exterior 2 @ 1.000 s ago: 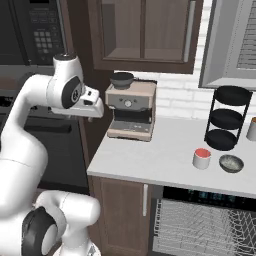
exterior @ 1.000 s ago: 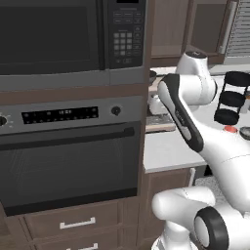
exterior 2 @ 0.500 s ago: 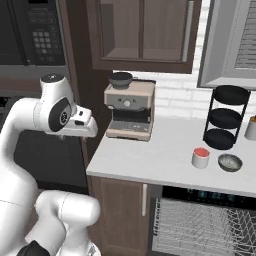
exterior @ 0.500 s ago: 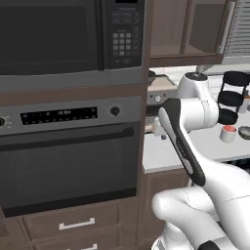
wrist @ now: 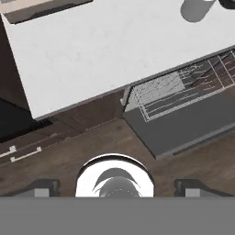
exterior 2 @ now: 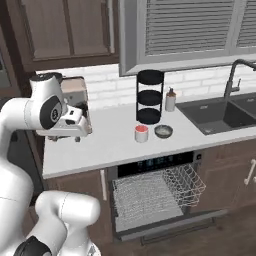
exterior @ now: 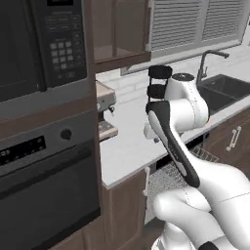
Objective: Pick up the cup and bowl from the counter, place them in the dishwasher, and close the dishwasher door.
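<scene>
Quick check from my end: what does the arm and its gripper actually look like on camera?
The arm is glossy white with rounded, bulbous links and dark grey round caps at its joints. A black strip runs along one link. The gripper has two small dark fingertips. No cables visible.

Base views flank the arm, sharing the counter, hand view looks down

cup cut by top edge
</scene>
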